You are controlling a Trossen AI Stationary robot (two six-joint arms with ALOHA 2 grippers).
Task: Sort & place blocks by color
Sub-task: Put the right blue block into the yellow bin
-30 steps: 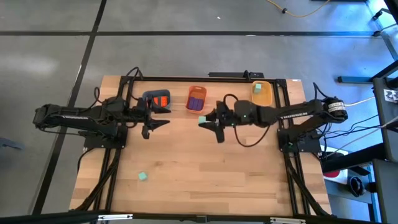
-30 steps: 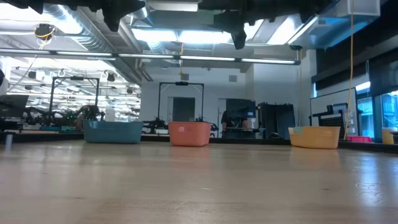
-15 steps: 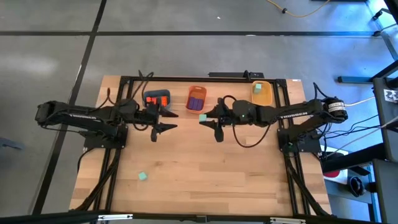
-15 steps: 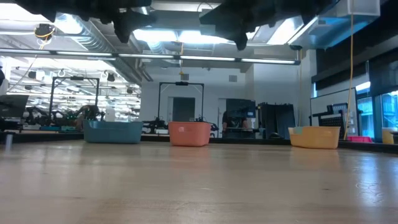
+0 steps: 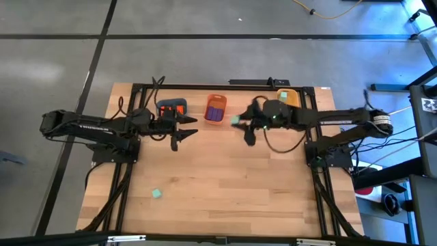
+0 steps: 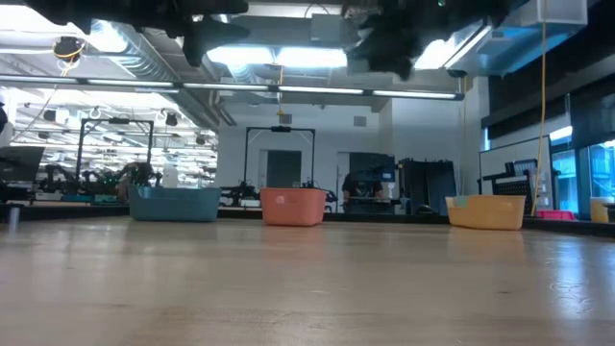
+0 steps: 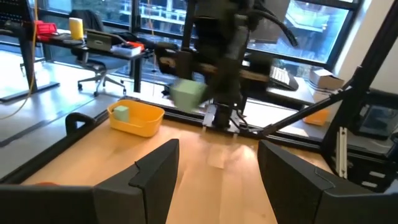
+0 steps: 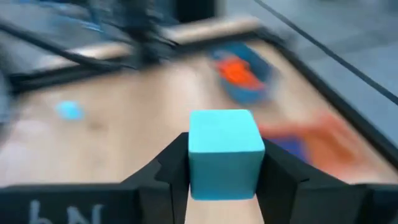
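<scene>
The wooden worktop [image 5: 225, 184] carries three trays along its far edge: a blue-grey tray [image 5: 171, 108] with orange-red bricks [image 5: 168, 110], an orange tray [image 5: 216, 108] with purple bricks [image 5: 215, 113], and a yellow tray [image 5: 287, 101] with one mint-green cube [image 7: 121, 112]. My right end effector [image 5: 240, 125] hangs above the worktop between the orange and yellow trays, clamped on a mint-green cube [image 8: 224, 153]. My left end effector [image 5: 186, 128] hovers beside the blue-grey tray, fingers spread, empty. Another loose cube [image 5: 156, 194] lies near the front-left of the worktop.
</scene>
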